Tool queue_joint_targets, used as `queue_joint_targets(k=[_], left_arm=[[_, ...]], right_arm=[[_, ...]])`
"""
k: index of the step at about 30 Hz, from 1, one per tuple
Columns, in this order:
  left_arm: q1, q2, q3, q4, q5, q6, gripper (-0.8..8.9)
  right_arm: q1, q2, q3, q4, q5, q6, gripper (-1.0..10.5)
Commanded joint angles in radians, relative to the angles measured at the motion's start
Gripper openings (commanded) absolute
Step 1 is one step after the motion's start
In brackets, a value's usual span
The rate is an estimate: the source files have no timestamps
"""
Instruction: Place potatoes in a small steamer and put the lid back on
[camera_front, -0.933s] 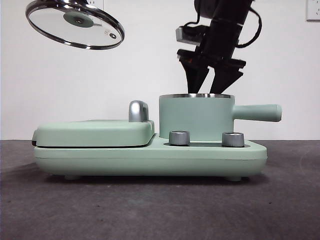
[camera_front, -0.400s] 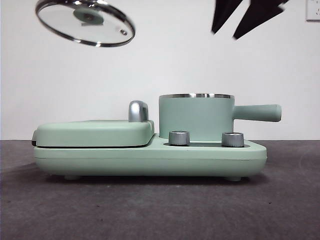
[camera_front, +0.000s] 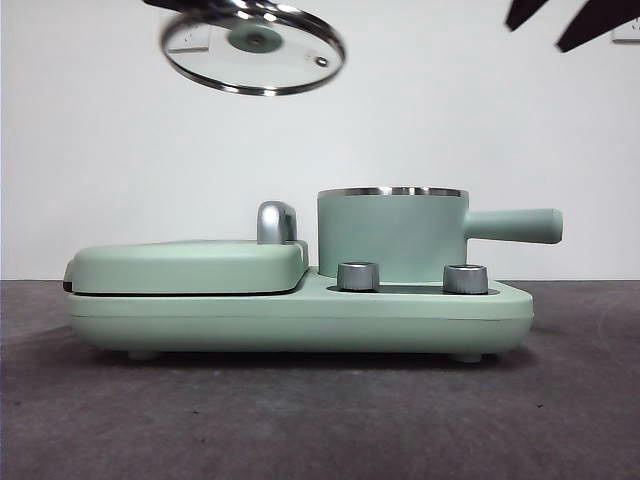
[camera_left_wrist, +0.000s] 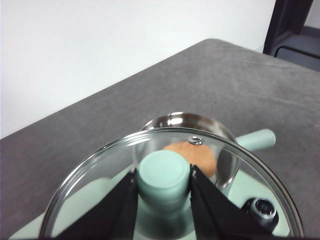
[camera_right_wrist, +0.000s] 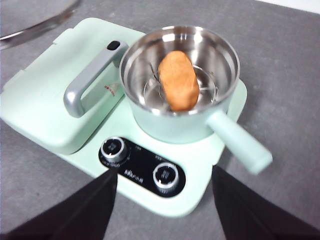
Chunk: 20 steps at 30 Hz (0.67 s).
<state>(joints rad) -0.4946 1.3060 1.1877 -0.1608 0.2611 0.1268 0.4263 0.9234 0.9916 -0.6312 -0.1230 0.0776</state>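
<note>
The potato (camera_right_wrist: 178, 80), orange-brown, lies on the steel rack inside the small steamer (camera_right_wrist: 180, 75), a mint-green pot (camera_front: 392, 235) with a side handle. My left gripper (camera_left_wrist: 162, 171) is shut on the mint-green knob of the glass lid (camera_left_wrist: 235, 165). In the front view the lid (camera_front: 255, 48) hangs tilted, high above the griddle and up-left of the pot. Through the glass I see the potato (camera_left_wrist: 192, 156) in the steamer (camera_left_wrist: 185, 120). My right gripper (camera_right_wrist: 165, 171) is open and holds nothing, high above the appliance; its black tips (camera_front: 537, 32) show at the top right corner.
The steamer sits on a mint-green appliance base (camera_front: 300, 315) with two silver dials (camera_front: 359, 276). A flat griddle cover (camera_front: 190, 262) with a chrome handle (camera_front: 276, 222) fills its left half. Grey tabletop (camera_front: 300, 420) surrounds it, white wall behind.
The lid has moved right, toward the pot, while staying high. The right gripper has risen from just above the pot's rim to the top right corner.
</note>
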Motion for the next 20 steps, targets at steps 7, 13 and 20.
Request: queue_joint_targets(k=[7, 13, 20], left_arm=[[-0.079, 0.167, 0.016, 0.269, 0.003, -0.019, 0.12], [-0.12, 0.296, 0.035, 0.388, -0.031, -0.018, 0.12], [-0.13, 0.435, 0.102, 0.456, -0.037, -0.013, 0.12]], right_arm=[[0.01, -0.222, -0.152, 0.009, 0.082, 0.067, 3.0], [0.01, -0.329, -0.225, -0.024, 0.1, 0.079, 3.0], [0.01, -0.406, -0.295, -0.066, 0.099, 0.132, 3.0]])
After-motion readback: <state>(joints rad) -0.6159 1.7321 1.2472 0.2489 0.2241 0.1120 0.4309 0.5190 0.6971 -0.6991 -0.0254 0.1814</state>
